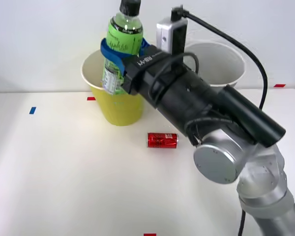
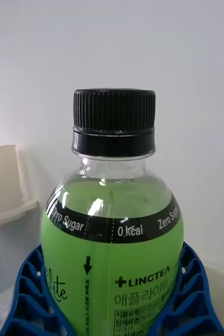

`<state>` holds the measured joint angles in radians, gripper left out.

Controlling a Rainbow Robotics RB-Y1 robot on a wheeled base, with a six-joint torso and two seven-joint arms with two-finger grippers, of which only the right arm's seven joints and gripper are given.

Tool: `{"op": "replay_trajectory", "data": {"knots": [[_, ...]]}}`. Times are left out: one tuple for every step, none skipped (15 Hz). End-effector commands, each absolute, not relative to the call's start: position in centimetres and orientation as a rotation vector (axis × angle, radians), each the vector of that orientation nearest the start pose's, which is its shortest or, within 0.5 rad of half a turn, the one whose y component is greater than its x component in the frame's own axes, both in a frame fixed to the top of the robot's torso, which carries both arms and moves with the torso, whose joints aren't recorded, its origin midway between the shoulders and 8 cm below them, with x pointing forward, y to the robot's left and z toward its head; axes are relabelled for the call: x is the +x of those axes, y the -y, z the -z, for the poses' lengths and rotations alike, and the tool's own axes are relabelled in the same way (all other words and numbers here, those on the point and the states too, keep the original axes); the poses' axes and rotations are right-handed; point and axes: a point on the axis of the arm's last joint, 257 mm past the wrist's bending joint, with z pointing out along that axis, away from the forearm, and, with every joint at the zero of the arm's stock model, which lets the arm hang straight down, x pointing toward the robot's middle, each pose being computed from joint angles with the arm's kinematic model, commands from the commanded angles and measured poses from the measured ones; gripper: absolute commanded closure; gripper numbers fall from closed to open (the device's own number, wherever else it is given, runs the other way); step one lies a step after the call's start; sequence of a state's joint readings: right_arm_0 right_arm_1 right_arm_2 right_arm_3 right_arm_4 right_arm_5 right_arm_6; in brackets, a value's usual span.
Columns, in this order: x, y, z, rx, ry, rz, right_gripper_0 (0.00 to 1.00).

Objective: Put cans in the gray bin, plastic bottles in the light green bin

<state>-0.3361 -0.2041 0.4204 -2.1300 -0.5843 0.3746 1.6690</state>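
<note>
Right gripper point(image 1: 122, 55) clenched round green-label bottle point(image 1: 121, 42), blue ribbed fingers point(image 2: 30, 294) hugging both sides; bottle upright, black cap point(image 2: 114, 122) on, held above rim of light green bin point(image 1: 119, 109), lower part hanging in front of bin's mouth; inside of bin hidden by bottle and arm; gray bin point(image 1: 221, 61) far right, behind arm, pale inside visible, contents unclear; red can point(image 1: 162, 140) lying on its side on white table point(image 1: 64, 172), just near side of green bin.

Green-label bottle point(image 1: 122, 46) upright over lt-green bin point(image 1: 119, 109), red can point(image 1: 162, 140) on side
</note>
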Motion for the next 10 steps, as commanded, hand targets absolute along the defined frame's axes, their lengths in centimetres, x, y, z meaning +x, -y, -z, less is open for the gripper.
{"op": "replay_trajectory", "data": {"knots": [[48.1, -8.2, -8.0, -0.422, -1.130, -0.761, 1.00], [49.4, -8.9, -8.4, -0.403, -1.125, -0.764, 1.00], [50.9, -9.7, -8.5, -0.390, -1.131, -0.761, 1.00], [52.2, -10.3, -9.0, -0.386, -1.134, -0.752, 1.00], [53.2, -10.8, -9.3, -0.385, -1.141, -0.745, 1.00], [54.6, -11.2, -9.4, -0.389, -1.157, -0.725, 1.00], [55.6, -11.5, -9.1, -0.395, -1.173, -0.709, 1.00], [56.5, -11.8, -9.0, -0.400, -1.186, -0.695, 1.00], [57.4, -11.9, -8.6, -0.406, -1.197, -0.676, 1.00], [58.0, -12.0, -8.3, -0.406, -1.201, -0.667, 1.00]]}}
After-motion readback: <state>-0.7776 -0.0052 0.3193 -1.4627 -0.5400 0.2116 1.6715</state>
